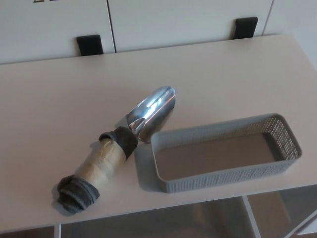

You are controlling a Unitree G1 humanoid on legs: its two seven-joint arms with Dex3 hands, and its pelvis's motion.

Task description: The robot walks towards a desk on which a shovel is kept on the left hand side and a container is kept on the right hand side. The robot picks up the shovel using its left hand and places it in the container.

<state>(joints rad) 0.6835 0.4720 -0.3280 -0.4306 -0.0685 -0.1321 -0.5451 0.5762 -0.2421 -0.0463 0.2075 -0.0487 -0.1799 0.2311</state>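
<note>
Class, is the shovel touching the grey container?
Cannot tell. In the head view the shovel overlaps the container's far left corner, showing no clear gap or contact.

A shovel (120,145) lies diagonally across the pale desk (59,104), its shiny metal scoop pointing toward the upper right of the frame and its tan, tape-wrapped handle, capped with dark grey cloth, reaching down to the lower left. To its right, in the lower right of the frame, sits a grey perforated container (225,152), empty, its left end just beside the neck of the shovel. Along the top of the frame run white cabinet doors (173,20) with two black brackets (89,45) behind the desk's far edge.
</note>
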